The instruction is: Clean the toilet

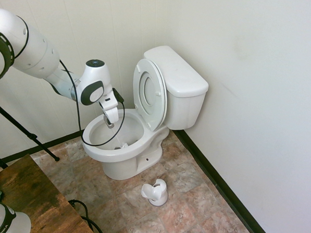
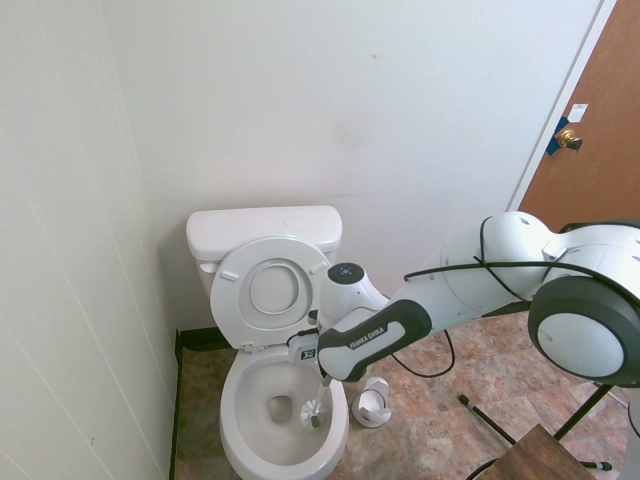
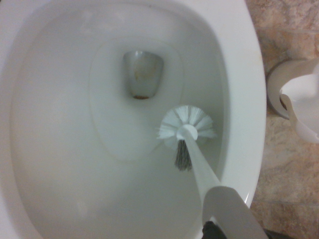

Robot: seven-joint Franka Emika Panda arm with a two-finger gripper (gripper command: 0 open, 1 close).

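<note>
First exterior view
Toilet: the toilet (image 1: 145, 121) stands in the room's corner, tank against the back wall, seat and lid raised and leaning on the tank.
Arm: it comes in from the picture's left and ends over the bowl.
Tool: the tool (image 1: 109, 123) points down just above the bowl's near rim; its fingers look pressed together on a thin white handle, though they are small here.
Brush: only a bit of the brush (image 1: 123, 145) shows low inside the bowl.
Holder: a small white holder (image 1: 155, 192) sits on the tiled floor (image 1: 192, 207), just beside the toilet's base.
Surface: a brown wooden surface (image 1: 34, 199) fills the lower left corner.

Second exterior view
Toilet: it (image 2: 270, 340) sits near the picture's lower left, bowl open.
Arm: it comes in from the right.
Tool: it (image 2: 324, 375) hangs over the bowl's right side, pinching the brush handle.
Brush: the head (image 2: 313, 410) lies inside the bowl, right of the drain.
Holder: it (image 2: 374, 402) is on the floor, right of the bowl.
Door: a brown door (image 2: 590, 150) with a brass knob stands at the far right.

Wrist view
Bowl: the inside (image 3: 75, 149) fills the frame, with the drain hole visible.
Brush: the white bristle head (image 3: 187, 128) rests against the bowl wall near the drain.
Holder: it (image 3: 296, 102) shows beyond the rim.
</note>
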